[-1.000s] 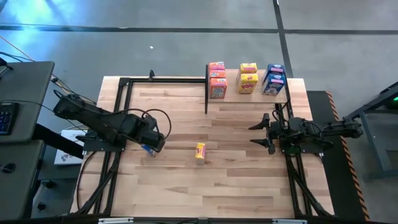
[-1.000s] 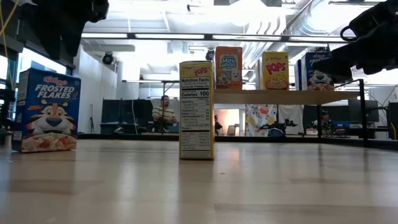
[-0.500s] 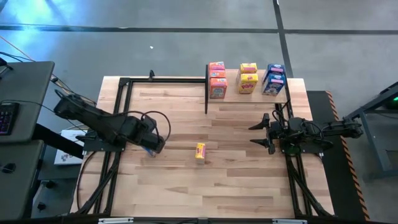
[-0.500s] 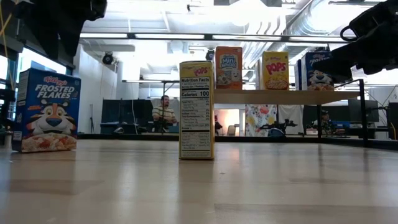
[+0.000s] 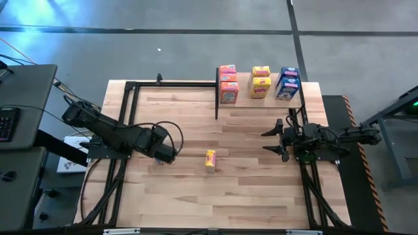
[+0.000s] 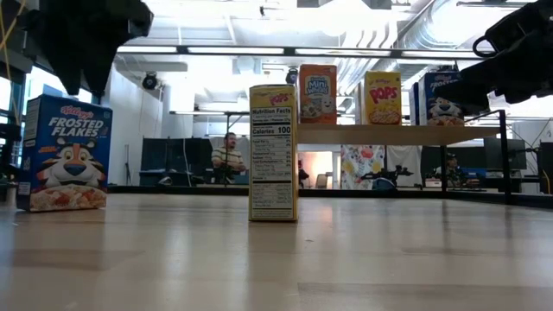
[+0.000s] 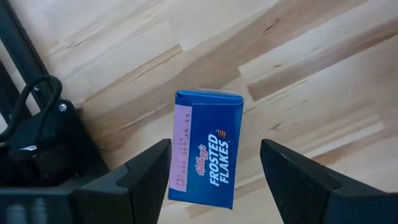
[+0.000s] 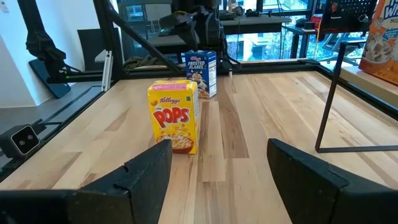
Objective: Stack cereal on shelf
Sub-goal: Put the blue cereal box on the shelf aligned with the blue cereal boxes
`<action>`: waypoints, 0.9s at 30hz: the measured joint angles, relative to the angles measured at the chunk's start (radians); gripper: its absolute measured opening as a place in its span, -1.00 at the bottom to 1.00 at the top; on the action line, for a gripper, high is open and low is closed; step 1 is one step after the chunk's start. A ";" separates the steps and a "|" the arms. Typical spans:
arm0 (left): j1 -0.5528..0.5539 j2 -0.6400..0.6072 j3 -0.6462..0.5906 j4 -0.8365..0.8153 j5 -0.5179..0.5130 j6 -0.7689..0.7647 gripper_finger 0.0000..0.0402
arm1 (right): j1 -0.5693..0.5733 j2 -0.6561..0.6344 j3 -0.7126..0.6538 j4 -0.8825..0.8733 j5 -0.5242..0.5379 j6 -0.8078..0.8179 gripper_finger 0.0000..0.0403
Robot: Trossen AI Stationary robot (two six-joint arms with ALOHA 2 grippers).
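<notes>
Two cereal boxes stand upright on the wooden tabletop [image 5: 248, 183]: a blue Frosted Flakes box [image 7: 205, 146] on the left side and a yellow Pops box [image 5: 209, 160] near the middle, well apart from each other. Above the blue box hangs the left gripper [image 7: 214, 171], its fingers spread to either side of the carton with gaps showing, not touching it. Over on the right side, the right gripper [image 5: 271, 140] hovers with its fingers apart and holds nothing, pointing toward the yellow box. On the shelf [image 5: 268, 101] at the table's far edge sit orange-pink, yellow and blue boxes in stacks.
</notes>
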 joint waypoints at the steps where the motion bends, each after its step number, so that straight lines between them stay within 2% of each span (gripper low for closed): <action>1: 0.000 0.006 0.000 -0.005 -0.001 -0.004 0.19 | 0.000 0.000 0.000 0.000 0.000 0.000 0.28; 6: 0.000 0.044 0.000 -0.043 -0.001 -0.008 0.19 | 0.000 0.000 0.000 0.000 0.000 0.000 0.28; 27: 0.000 0.146 0.000 -0.032 0.027 -0.006 0.19 | 0.000 0.000 0.000 0.000 0.000 0.000 0.28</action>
